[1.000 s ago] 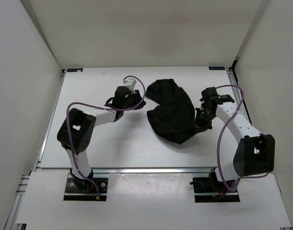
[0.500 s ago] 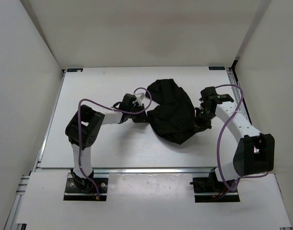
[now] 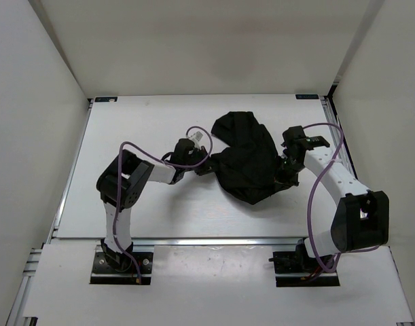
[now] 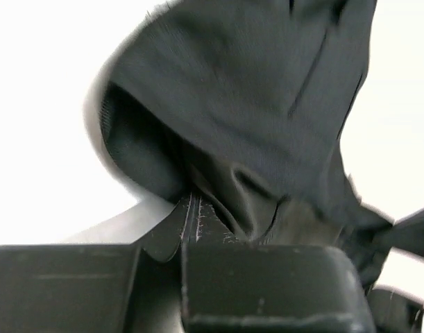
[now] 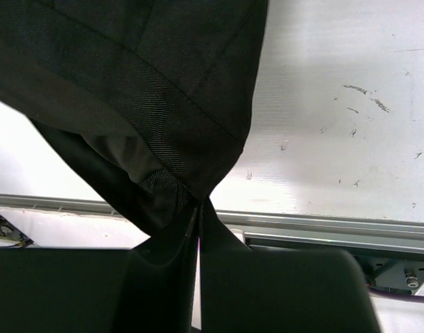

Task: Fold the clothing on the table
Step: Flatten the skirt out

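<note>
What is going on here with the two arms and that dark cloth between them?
Two robot arms are working on a black garment that lies bunched up on the white table. The left end effector is shut on the garment's left edge, and the right end effector is shut on its right edge, each pinching a bit of fabric at the fingertips. The garment is crumpled and not yet folded.

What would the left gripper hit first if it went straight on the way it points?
The clothing itself: the left gripper is shut on its left edge and points into the bunched fabric. Beyond that possibly the right gripper, though depth is unclear.
</note>
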